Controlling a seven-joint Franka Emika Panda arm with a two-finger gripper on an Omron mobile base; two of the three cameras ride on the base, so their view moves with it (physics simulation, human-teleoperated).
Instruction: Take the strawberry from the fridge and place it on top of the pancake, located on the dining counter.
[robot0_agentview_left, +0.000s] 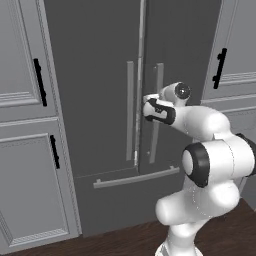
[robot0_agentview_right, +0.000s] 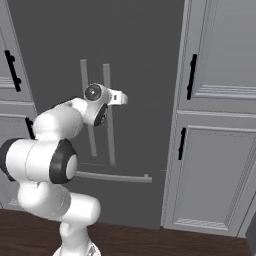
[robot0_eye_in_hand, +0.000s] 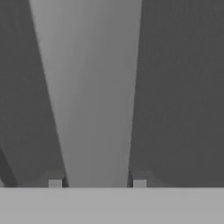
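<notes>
The fridge (robot0_agentview_left: 100, 100) stands slightly open, its dark-grey right door just ajar, set between pale-grey panelled cabinets (robot0_agentview_left: 25, 175) with black handles (robot0_agentview_left: 39, 82). The arm reaches forward at mid height of the doors, and the gripper (robot0_agentview_left: 148, 108) sits on the right door's bar handle (robot0_agentview_left: 156, 120), the one just right of the centre seam. In the hand view that pale bar (robot0_eye_in_hand: 92, 96) runs straight up between the two fingertips (robot0_eye_in_hand: 54, 183), each tip just outside an edge of it; the jaws are open around the handle with a small gap visible at either side. The right base view agrees, placing the hand (robot0_agentview_right: 117, 98) against the handle (robot0_agentview_right: 107, 115). The strawberry cannot be located: it is presumably inside behind the doors, and the dining counter and pancake lie outside this field. Assessment: the step in hand is opening the fridge, at the point where the jaws are around the handle and the door has just begun to swing. The next move calls for a pull back along an arc about the right door's outer hinge, keeping the hand square to the bar so the fingertips do not slide off it.
</notes>
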